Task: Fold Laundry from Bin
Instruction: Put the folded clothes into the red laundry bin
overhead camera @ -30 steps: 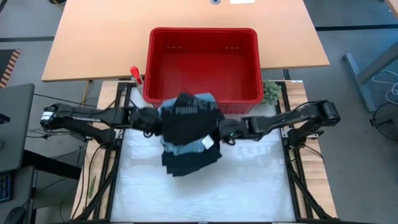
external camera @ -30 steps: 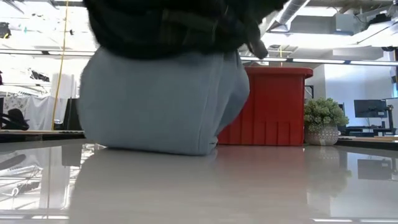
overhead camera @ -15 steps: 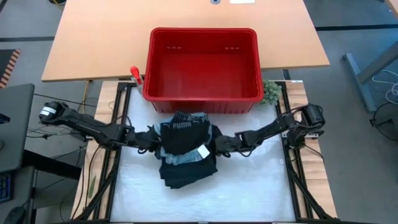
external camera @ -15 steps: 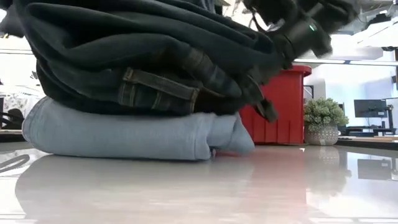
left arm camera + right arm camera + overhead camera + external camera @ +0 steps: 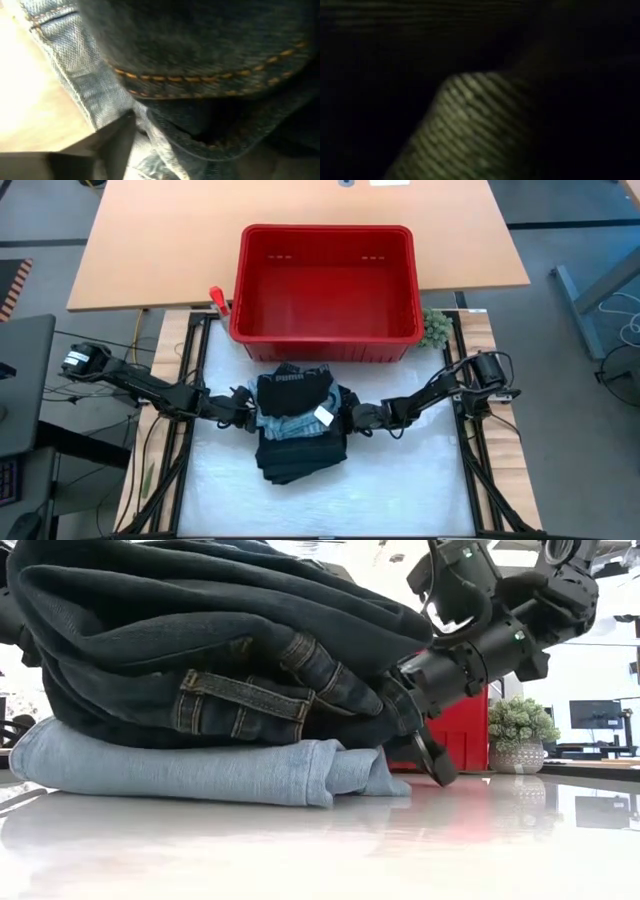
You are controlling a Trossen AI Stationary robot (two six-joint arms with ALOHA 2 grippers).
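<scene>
The laundry [image 5: 298, 425] lies as a folded stack on the white mat in front of the bin [image 5: 325, 228], which is red. In the low view the stack [image 5: 200, 670] rests on its lowest layer, light blue jeans [image 5: 200, 770], with dark denim above. A black garment [image 5: 295, 385] with white lettering tops it. My left gripper [image 5: 243, 402] is at the stack's left side, pressed close against denim. My right gripper [image 5: 415, 730] is at the stack's right side and is open. My right gripper comes at the stack's right edge nearly level, slanting down. Its upper finger [image 5: 395, 690] lies in the dark denim folds, and its lower finger [image 5: 435, 760] reaches down beside the light jeans' fold, close above the table. The stack rests on the table.
The bin [image 5: 465, 730] stands just behind the stack. A small green plant [image 5: 435, 328] sits at its right corner, a red-handled tool [image 5: 217, 298] at its left. Black frame rails run along both sides of the mat. The near half of the mat lies free.
Both grippers have come down and a little toward the near edge with the stack between them, rolling as they sank. The stack hung bunched with only its light jeans touching the table. It has since settled flat onto the mat.
</scene>
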